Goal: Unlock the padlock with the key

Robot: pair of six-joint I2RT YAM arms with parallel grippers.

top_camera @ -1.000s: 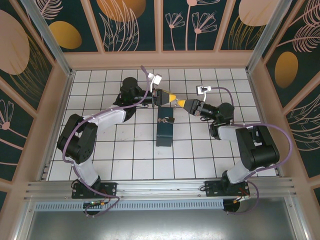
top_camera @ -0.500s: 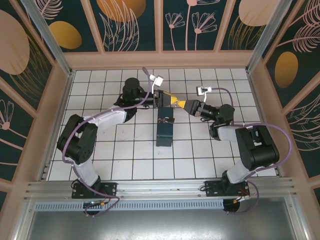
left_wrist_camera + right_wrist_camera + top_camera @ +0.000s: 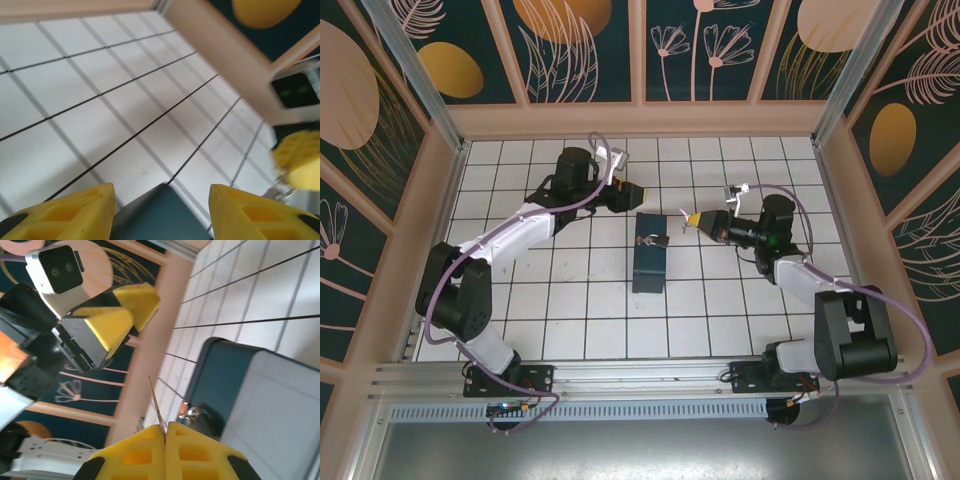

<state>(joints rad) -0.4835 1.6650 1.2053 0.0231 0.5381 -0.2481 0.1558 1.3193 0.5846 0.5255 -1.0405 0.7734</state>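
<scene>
The padlock (image 3: 650, 241) is a tiny dark lump on top of a dark teal box (image 3: 650, 268) mid-table. In the right wrist view the padlock (image 3: 202, 418) lies just right of my fingers, its metal part catching light. My right gripper (image 3: 691, 217) hovers right of the box and is shut on the key (image 3: 155, 402), whose thin blade sticks out past the closed pads (image 3: 145, 440). My left gripper (image 3: 638, 190) hangs behind and left of the box, open and empty. In its own view the left gripper (image 3: 161, 192) frames a box corner (image 3: 160, 217) between its jaws.
White tiled floor (image 3: 550, 300) is walled by wooden rails and patterned panels (image 3: 640, 40). The right gripper's yellow fingers (image 3: 300, 160) show at the right edge of the left wrist view. The left gripper (image 3: 117, 322) shows up close in the right wrist view.
The two grippers met tip to tip behind the box. The left one has opened and drawn back to the left. The right one has shifted right, still shut on the key.
</scene>
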